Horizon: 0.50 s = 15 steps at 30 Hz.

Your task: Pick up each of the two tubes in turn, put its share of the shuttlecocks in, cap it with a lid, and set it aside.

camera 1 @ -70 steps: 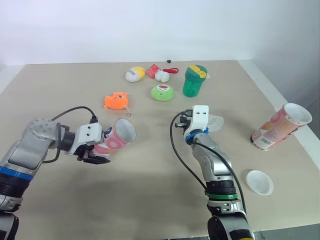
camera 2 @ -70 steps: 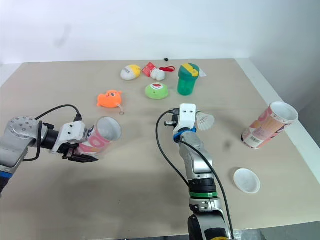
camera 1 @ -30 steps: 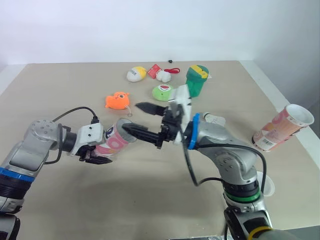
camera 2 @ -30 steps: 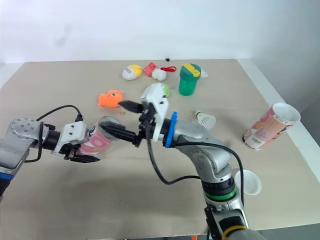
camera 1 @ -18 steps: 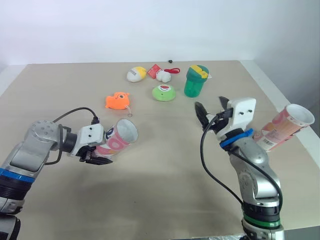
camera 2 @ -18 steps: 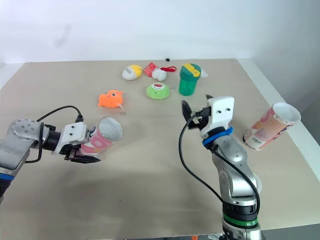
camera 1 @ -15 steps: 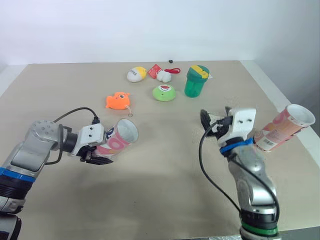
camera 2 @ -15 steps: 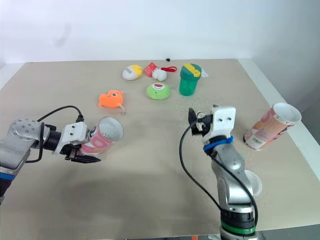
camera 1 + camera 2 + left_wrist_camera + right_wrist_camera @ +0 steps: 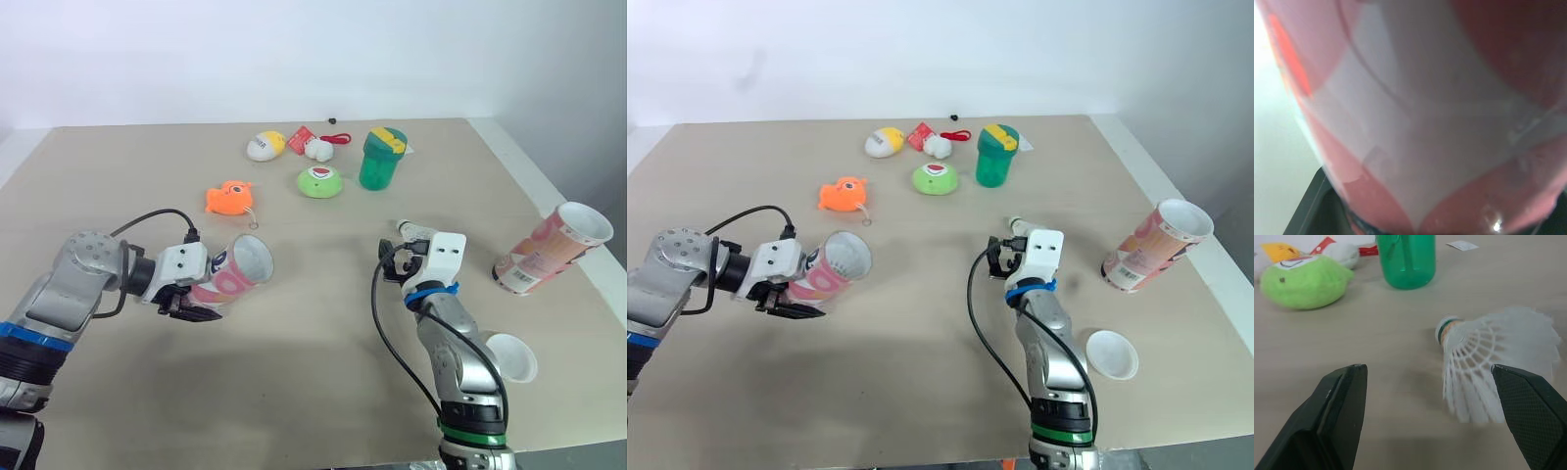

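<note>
Tube [image 9: 238, 276] clamped in left pincer [image 9: 194, 298], right pincer [image 9: 1426, 369] spread wide near shuttlecock [image 9: 1488, 352]

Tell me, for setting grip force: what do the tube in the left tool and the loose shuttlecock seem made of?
The tube: probably glossy printed card or thin plastic; pink-and-white print with sheen, plain white inside. The shuttlecock: likely white feathers, given its skirt of separate vanes; tip material unclear.
</note>
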### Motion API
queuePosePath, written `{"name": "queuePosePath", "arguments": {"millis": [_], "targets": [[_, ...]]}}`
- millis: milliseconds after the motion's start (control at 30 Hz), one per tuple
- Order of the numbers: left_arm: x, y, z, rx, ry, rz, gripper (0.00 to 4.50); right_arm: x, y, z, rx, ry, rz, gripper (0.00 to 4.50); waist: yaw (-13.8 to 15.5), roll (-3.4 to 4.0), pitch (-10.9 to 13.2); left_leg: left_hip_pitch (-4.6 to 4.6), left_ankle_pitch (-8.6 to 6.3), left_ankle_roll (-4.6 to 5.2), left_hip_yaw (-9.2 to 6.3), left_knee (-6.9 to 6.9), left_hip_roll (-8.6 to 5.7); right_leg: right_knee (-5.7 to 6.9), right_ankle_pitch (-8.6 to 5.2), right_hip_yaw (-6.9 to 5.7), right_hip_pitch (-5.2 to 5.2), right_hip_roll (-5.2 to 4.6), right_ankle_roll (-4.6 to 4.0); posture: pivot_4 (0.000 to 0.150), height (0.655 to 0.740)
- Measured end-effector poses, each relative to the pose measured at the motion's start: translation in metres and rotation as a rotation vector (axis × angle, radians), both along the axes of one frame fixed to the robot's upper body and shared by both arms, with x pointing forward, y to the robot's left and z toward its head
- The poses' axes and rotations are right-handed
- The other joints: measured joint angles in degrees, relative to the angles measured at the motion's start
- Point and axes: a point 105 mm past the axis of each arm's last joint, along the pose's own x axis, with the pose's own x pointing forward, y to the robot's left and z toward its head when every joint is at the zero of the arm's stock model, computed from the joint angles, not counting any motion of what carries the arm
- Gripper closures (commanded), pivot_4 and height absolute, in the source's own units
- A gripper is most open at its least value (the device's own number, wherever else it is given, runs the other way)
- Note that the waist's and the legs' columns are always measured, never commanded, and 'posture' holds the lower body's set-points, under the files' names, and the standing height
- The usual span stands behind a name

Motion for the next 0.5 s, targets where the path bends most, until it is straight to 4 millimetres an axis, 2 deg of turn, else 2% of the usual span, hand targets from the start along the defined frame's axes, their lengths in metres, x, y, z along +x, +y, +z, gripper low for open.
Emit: {"name": "queuePosePath", "arguments": {"millis": [33,133,200,267,300,333,367,400,433,500], "targets": [[-0.001,0.001,0.001,0.007,0.002,-0.001,1.51,0.003,0.001,0.001,0.002,0.000,0.002,0.53,-0.09,0.00,0.00,-0.01,0.00,0.00,0.00,-0.04,0.02,0.00,-0.01,0.01,-0.03,0.02,-0.02,0.150,0.7400],[-0.003,0.003,0.002,0.029,0.014,-0.003,1.51,0.009,0.000,-0.004,0.008,0.011,-0.002,1.08,-0.20,0.01,0.01,-0.02,-0.01,0.00,0.00,-0.15,0.06,0.00,-0.07,0.02,-0.10,0.08,-0.10,0.150,0.7400],[-0.004,0.003,0.002,0.033,0.017,0.000,1.51,0.012,-0.002,-0.005,0.012,0.010,-0.009,1.89,-0.32,0.01,0.01,-0.03,-0.01,0.00,0.00,-0.15,0.06,0.00,-0.07,0.02,-0.11,0.08,-0.10,0.150,0.7400],[-0.004,0.003,0.002,0.033,0.018,0.001,1.51,0.014,-0.004,-0.006,0.014,0.012,-0.015,2.35,-0.39,0.01,0.01,-0.02,-0.01,0.00,0.01,-0.15,0.06,0.00,-0.06,0.03,-0.11,0.08,-0.11,0.150,0.7400],[-0.004,0.004,0.002,0.034,0.018,0.001,1.51,0.015,-0.004,-0.007,0.015,0.013,-0.017,2.82,-0.41,0.01,0.01,-0.02,-0.01,0.00,0.01,-0.15,0.06,0.00,-0.06,0.03,-0.11,0.08,-0.11,0.150,0.7400],[-0.004,0.004,0.002,0.034,0.019,0.001,1.51,0.016,-0.005,-0.009,0.016,0.019,-0.018,3.06,-0.44,0.01,0.01,-0.02,-0.01,0.00,0.01,-0.15,0.06,0.00,-0.05,0.03,-0.11,0.08,-0.11,0.150,0.7400],[-0.004,0.004,0.002,0.034,0.019,0.002,1.51,0.017,-0.005,-0.011,0.017,0.022,-0.019,3.55,-0.45,0.01,0.01,-0.02,0.00,0.00,0.01,-0.15,0.06,0.01,-0.05,0.03,-0.11,0.09,-0.11,0.150,0.7400],[-0.004,0.004,0.002,0.034,0.019,0.002,1.51,0.017,-0.005,-0.011,0.017,0.020,-0.019,3.81,-0.46,0.01,0.01,-0.02,0.00,0.00,0.01,-0.15,0.06,0.01,-0.05,0.03,-0.11,0.09,-0.11,0.150,0.7400],[-0.004,0.004,0.002,0.033,0.020,0.003,1.51,0.017,-0.005,-0.010,0.016,0.017,-0.018,4.42,-0.46,0.01,0.01,-0.02,-0.01,0.00,0.01,-0.15,0.06,0.01,-0.05,0.03,-0.11,0.08,-0.11,0.150,0.7400],[-0.004,0.004,0.002,0.032,0.024,0.009,1.51,0.017,-0.006,-0.009,0.006,0.009,-0.006,4.47,-0.47,0.01,0.01,-0.02,0.00,0.00,0.02,-0.15,0.06,0.01,-0.05,0.04,-0.11,0.08,-0.11,0.150,0.7400]]}}
